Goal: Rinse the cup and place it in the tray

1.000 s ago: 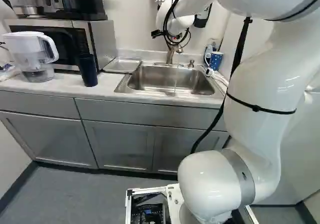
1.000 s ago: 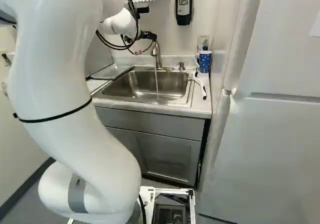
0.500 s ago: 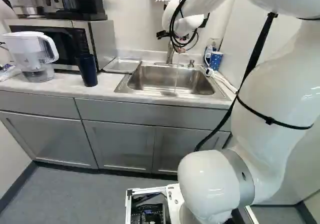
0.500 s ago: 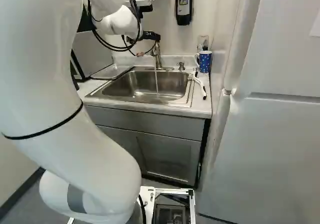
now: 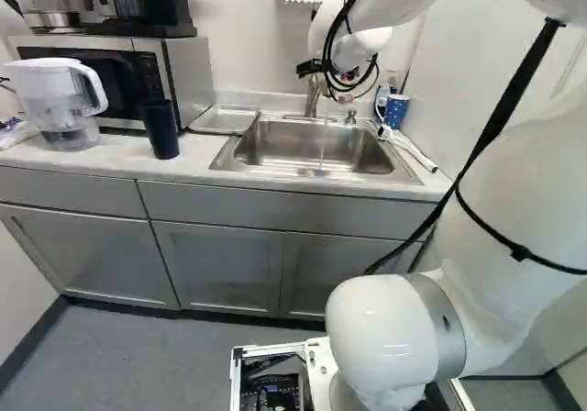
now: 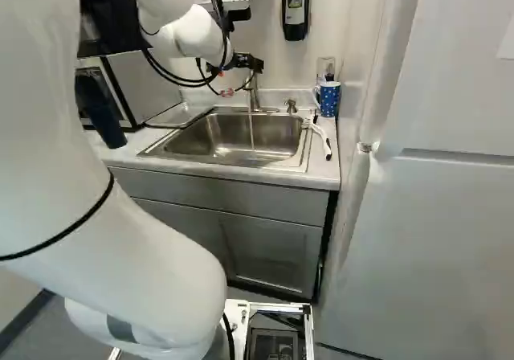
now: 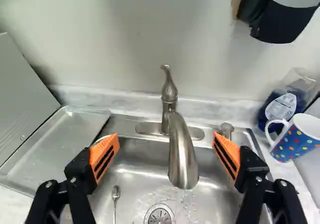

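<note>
**While Water (image 6: 251, 133) Falls into the Sink (image 6: 302, 154), Cups Stand on Both Sides**

Where the faucet (image 7: 183, 154) leans out over the sink, my claw (image 6: 259, 65) is open, its fingers spread wide. Between the orange pads (image 7: 106, 156) I see the spout, with a gap on each side; nothing is gripped.

Two things could be my cup. One is a blue dotted mug (image 7: 296, 136), upright on the worktop (image 5: 197, 159) just right of the sink, handle towards it; its inside is hidden from me. The other, a dark tumbler (image 5: 161, 129), stands left of the sink, beyond the tray (image 5: 223, 120). I cannot tell which is meant. The tray, shallow and metal, lies close against the sink's left side.

Inside the sink, water spreads around the drain strainer (image 7: 159, 216), and a slim metal utensil (image 7: 115, 196) lies left of it. Behind the mug is a clear bottle (image 7: 282, 105) with blue soap low in it. A white-handled tool (image 6: 321, 137) lies along the sink's right side, and a small metal knob (image 7: 227, 129) rises at its back rim.

Farther left of the sink come the microwave (image 5: 204, 72), a black coffee machine (image 5: 172, 12) on top of it, and a filter pitcher (image 5: 57, 90). Above the sink's right side hangs a wall dispenser (image 6: 295, 6).
</note>
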`<state>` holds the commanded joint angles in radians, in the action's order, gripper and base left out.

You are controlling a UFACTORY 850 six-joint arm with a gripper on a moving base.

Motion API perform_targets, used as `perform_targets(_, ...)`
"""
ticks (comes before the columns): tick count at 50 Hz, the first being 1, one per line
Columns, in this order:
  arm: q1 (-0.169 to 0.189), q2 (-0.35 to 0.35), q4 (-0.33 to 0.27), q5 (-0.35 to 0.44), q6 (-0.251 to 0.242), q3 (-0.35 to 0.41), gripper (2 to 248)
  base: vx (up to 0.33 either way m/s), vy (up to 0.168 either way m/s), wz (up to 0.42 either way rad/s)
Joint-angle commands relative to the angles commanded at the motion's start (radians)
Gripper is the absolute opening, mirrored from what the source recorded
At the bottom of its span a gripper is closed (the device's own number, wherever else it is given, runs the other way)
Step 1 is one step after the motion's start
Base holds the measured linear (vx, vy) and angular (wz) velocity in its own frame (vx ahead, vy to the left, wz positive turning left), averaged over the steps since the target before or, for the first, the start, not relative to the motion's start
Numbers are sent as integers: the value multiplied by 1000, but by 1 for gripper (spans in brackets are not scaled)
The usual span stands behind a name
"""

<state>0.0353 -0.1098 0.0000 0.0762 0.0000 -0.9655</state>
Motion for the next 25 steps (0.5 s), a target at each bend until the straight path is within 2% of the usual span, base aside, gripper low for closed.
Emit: perform_targets(25,22,-115,0,-208,0,105,247,0,0,0)
